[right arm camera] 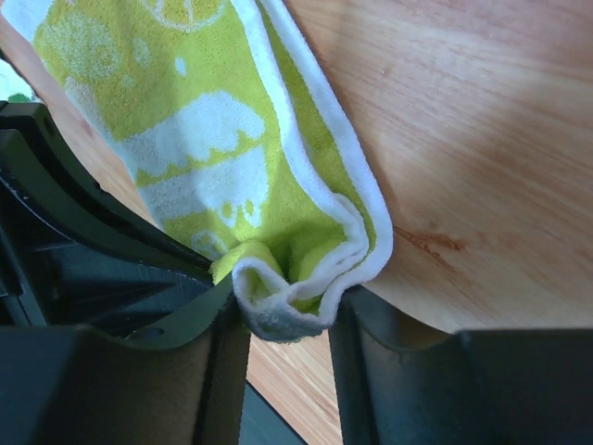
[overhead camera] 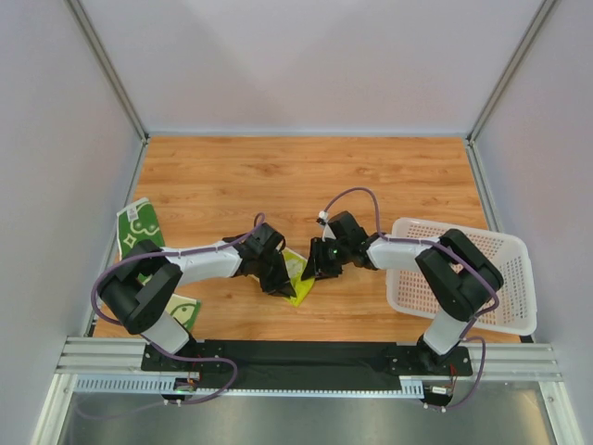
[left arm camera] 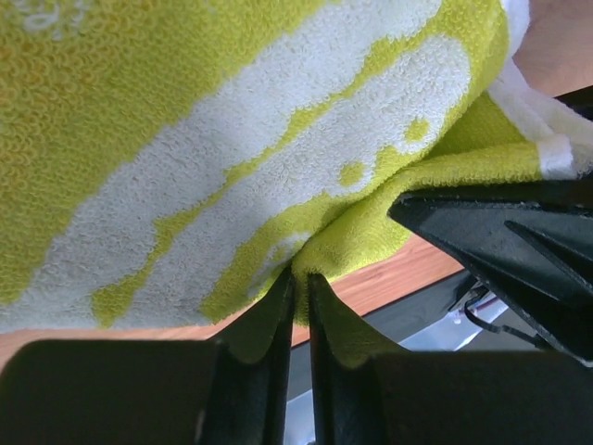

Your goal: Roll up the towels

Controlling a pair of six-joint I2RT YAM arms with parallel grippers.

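Note:
The yellow-green towel point(overhead camera: 298, 278) with white prints lies bunched on the wooden table between my two grippers. My left gripper point(overhead camera: 278, 275) is shut on a fold of it; in the left wrist view the fingertips pinch the towel point(left arm camera: 278, 139) at the gripper point(left arm camera: 302, 278). My right gripper point(overhead camera: 318, 266) holds the rolled end of the towel point(right arm camera: 241, 158) between its jaws point(right arm camera: 283, 311). The right gripper's black finger shows in the left wrist view point(left arm camera: 505, 241). The dark green towel point(overhead camera: 137, 228) with cream prints lies at the table's left edge, partly under my left arm.
A white perforated basket point(overhead camera: 517, 278) sits at the right, overhanging the table's right edge. Grey walls close in the table on three sides. A black and metal rail point(overhead camera: 306, 357) runs along the near edge.

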